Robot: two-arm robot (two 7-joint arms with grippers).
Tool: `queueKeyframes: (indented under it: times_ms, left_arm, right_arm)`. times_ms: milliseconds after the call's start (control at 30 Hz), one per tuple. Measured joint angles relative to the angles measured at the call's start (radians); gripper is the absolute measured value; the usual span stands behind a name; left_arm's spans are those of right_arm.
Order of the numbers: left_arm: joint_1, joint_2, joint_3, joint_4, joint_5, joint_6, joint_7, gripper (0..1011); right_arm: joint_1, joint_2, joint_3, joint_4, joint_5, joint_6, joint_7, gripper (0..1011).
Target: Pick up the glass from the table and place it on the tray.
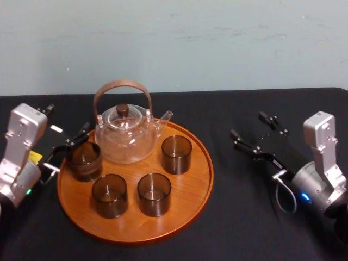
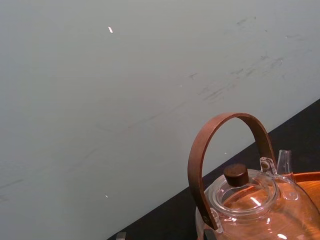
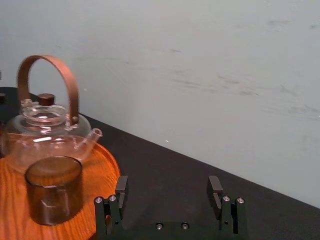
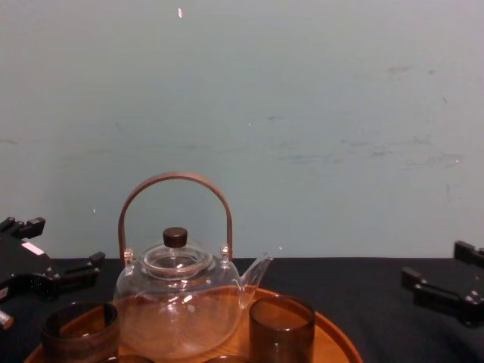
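Glass: smoky brown glass [image 1: 84,161] stands on the tray [image 1: 190,187] at its left rim, next to the teapot [image 1: 126,136].
Tray load: 3 other glasses [image 1: 176,155] are spaced apart, prob. so none knock.
Left claw [image 1: 68,147]: open, jaws spread close by the glass; can't tell if touching.
Right claw [image 1: 249,125]: open, over the worktop [image 1: 244,223] right of the tray, well apart, still moving.
Progress: looks approx. done.

Head: I look down at a slant from above; whole tray [image 1: 136,229] and part of the table [image 1: 244,217] in frame.
Chest: low and level, facing the wall [image 4: 302,113]; teapot [image 4: 178,302] side-on, close.
Left wrist: tilted, close to teapot, facing wall.
Right wrist: low, beside tray, looking across it.
Shared: I find the teapot in all four.
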Motion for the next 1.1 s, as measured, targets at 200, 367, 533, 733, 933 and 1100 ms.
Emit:
queueKeyframes:
  times_ms: [200, 367, 533, 733, 933, 1100]
  left_arm:
    - [0.0, 0.0, 0.0, 0.0, 0.0, 0.0, 0.0, 1002]
    - [0.0, 0.0, 0.0, 0.0, 0.0, 0.0, 0.0, 1002]
    - [0.0, 0.0, 0.0, 0.0, 0.0, 0.0, 0.0, 1001]
    - [0.0, 0.0, 0.0, 0.0, 0.0, 0.0, 0.0, 1002]
    - [0.0, 0.0, 0.0, 0.0, 0.0, 0.0, 0.0, 1001]
    - [0.0, 0.0, 0.0, 0.0, 0.0, 0.0, 0.0, 1001]
  right_arm:
    - [-0.016, -0.003, 0.023, 0.004, -0.017, -0.001, -0.016, 1002]
    - [-0.022, -0.007, 0.027, 0.006, -0.04, -0.01, -0.025, 1002]
    - [-0.021, -0.007, 0.027, 0.006, -0.04, -0.01, -0.025, 1002]
    - [-0.021, -0.007, 0.027, 0.006, -0.037, -0.009, -0.025, 1002]
    - [-0.02, -0.006, 0.026, 0.007, -0.035, -0.008, -0.024, 1003]
    - [-0.02, -0.006, 0.026, 0.007, -0.034, -0.007, -0.024, 1002]
